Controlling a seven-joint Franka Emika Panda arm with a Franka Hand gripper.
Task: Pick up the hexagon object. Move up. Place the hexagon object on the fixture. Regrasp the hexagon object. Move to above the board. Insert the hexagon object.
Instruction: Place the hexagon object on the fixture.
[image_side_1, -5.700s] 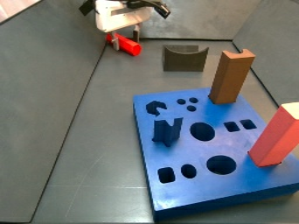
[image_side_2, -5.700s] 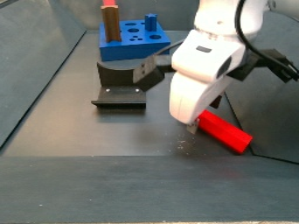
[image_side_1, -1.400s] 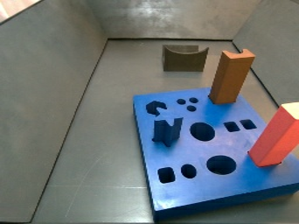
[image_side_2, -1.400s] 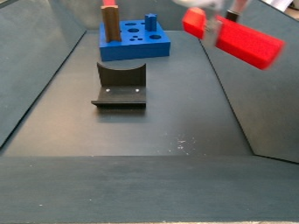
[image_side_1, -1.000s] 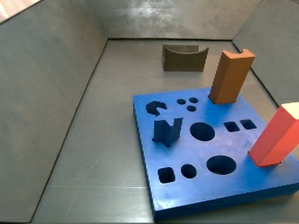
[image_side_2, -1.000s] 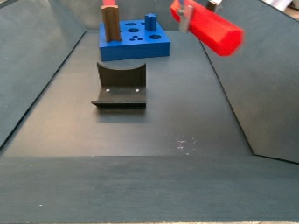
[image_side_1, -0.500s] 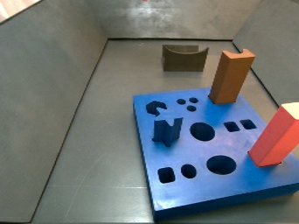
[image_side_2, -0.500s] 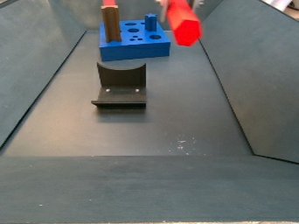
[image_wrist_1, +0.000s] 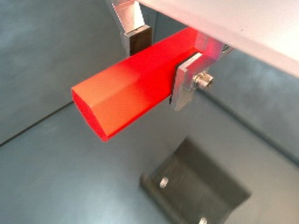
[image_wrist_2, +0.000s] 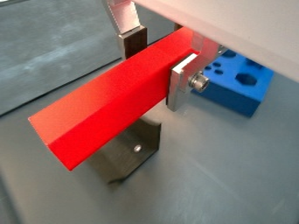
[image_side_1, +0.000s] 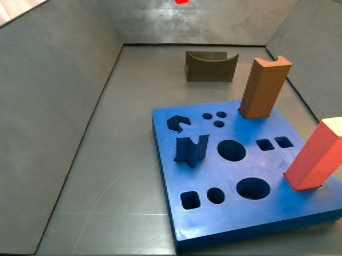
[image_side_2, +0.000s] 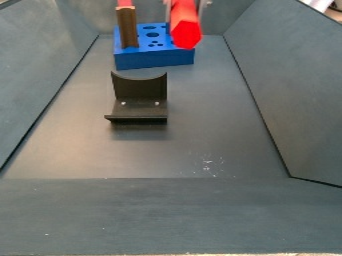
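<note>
In both wrist views the hand is clamped on the hexagon object, a bright red bar held crosswise between two flat silver fingers with dark pads, one on each long side. The bar sticks out well past the fingers toward the camera, so that its cut end face shows in a wrist view.

In a side view the hexagon object hangs in the air at the upper middle of the frame, its hexagonal end pointing toward the camera; the silver fingers of the hand show at the top edge there. It is above and just right of the fixture, a dark bracket on a base plate standing on the dark floor at centre left. Behind the fixture, at the top of the frame, lies the blue board, with a brown block standing upright in it.

In a side view only a small red patch of the hexagon object shows at the very top edge. Below it the fixture stands near the back wall, apart from the board, which fills the lower right. The brown block stands at the board's far edge, a salmon-red block at its right edge, and a dark blue upright piece near its left side.

In a wrist view the fixture lies underneath the held bar and a corner of the board shows beyond the fingers.
</note>
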